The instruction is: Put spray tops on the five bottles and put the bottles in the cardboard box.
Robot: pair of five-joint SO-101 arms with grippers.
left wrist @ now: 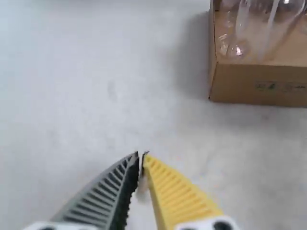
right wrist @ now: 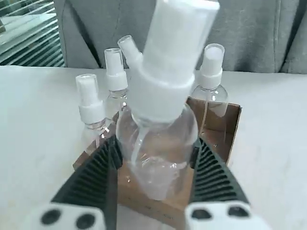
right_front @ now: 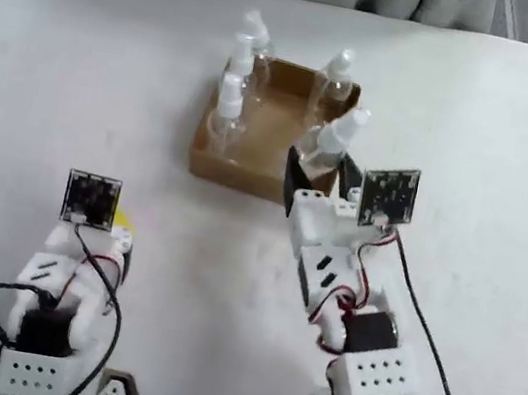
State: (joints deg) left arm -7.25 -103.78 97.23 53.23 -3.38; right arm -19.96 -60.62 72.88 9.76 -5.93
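Your right gripper (right wrist: 156, 143) clamps a capped bottle (right wrist: 165, 103) over the near wall of the box (right_front: 234, 167). Your left gripper (left wrist: 141, 159) rests closed and empty above the table (left wrist: 72, 96).

No writing was legible; faint print on the cardboard box (left wrist: 240, 86) wall facing the left hand (left wrist: 141, 160) was too blurred.

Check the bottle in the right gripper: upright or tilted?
Tilted: the bottle leans in the right gripper, its spray top well off vertical in both the high and right wrist views.
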